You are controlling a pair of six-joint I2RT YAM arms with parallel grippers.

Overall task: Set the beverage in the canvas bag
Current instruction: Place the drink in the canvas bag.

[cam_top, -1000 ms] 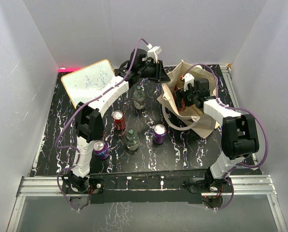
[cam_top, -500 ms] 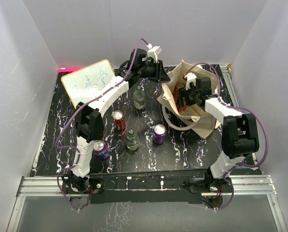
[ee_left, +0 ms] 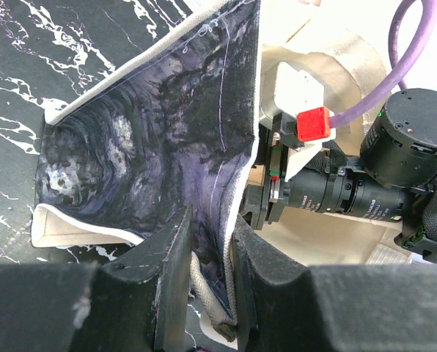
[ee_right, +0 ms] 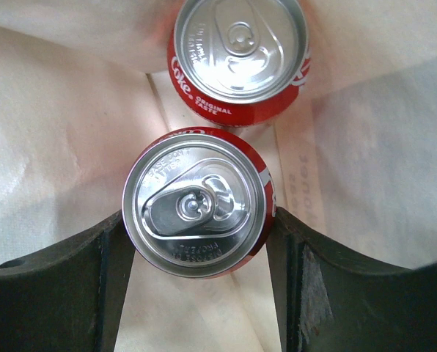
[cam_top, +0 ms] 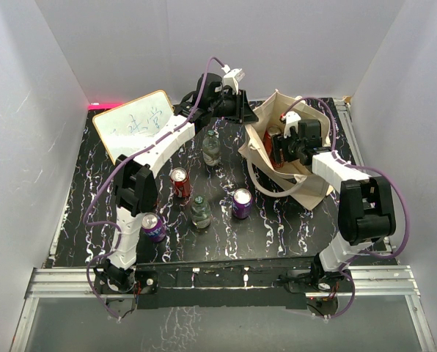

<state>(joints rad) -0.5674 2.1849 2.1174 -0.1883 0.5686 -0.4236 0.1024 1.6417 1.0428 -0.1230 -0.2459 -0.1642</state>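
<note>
right claw (ee_right: 198, 220) half-closed, fingers against both sides of red can (ee_right: 196, 202) (upright, tab up), inside bag (ee_right: 50, 110) beside second can (ee_right: 240, 51). left claw (ee_left: 210, 220) pinches bag rim. can likely rigid, slick, hefty if full; grip mid-wall.

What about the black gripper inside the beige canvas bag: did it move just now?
Yes, slightly. The right gripper, shut on the red metal can, slid right, farther from the right-hand purple metal can.
</note>
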